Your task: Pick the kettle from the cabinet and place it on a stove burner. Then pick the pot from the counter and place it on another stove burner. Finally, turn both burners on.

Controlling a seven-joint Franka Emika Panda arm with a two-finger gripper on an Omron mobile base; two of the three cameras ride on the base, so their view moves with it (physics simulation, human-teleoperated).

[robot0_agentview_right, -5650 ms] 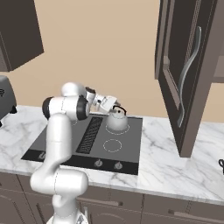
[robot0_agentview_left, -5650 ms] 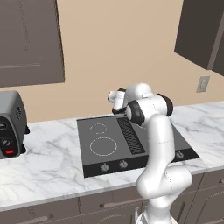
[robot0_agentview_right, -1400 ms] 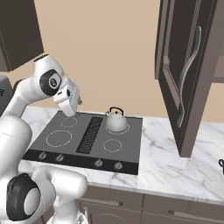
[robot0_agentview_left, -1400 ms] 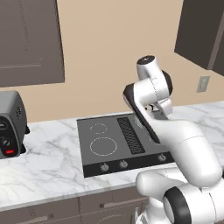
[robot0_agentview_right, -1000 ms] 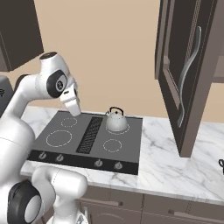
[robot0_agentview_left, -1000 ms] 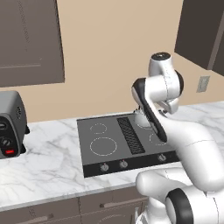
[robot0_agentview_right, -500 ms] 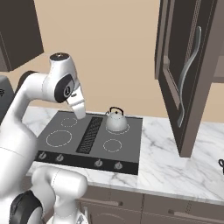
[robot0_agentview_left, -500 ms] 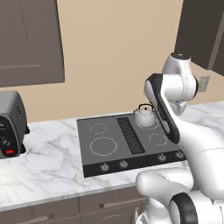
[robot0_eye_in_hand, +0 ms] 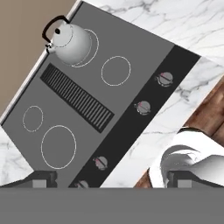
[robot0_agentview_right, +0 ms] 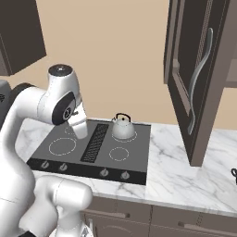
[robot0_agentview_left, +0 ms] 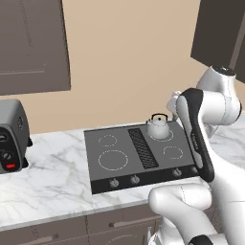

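My pincer (robot0_eye_in_hand: 109, 178) stands spread as wide as it goes and holds nothing; I look straight down past its two dark tips onto the cooktop (robot0_eye_in_hand: 131, 52) far below me. The kettle (robot0_eye_in_hand: 70, 43) sits well away from my tips, on a rear burner ring (robot0_eye_in_hand: 89, 46) beside the long vent grille (robot0_eye_in_hand: 76, 97), its black handle arched upright. I judge it rests there because that part of the job is done: it is out of the cabinet (robot0_agentview_right: 194, 69), whose door hangs open off to my side. Whether anything is left on the cabinet's shelf I cannot tell.

The other rings lie bare beneath me, the nearest front one (robot0_eye_in_hand: 116, 70) just beside the kettle's, the large ring (robot0_eye_in_hand: 58, 146) closest to my tips. The knobs (robot0_eye_in_hand: 142, 107) run in a row along the front strip. I judge the pot is next, so I need one of those free rings kept for it.
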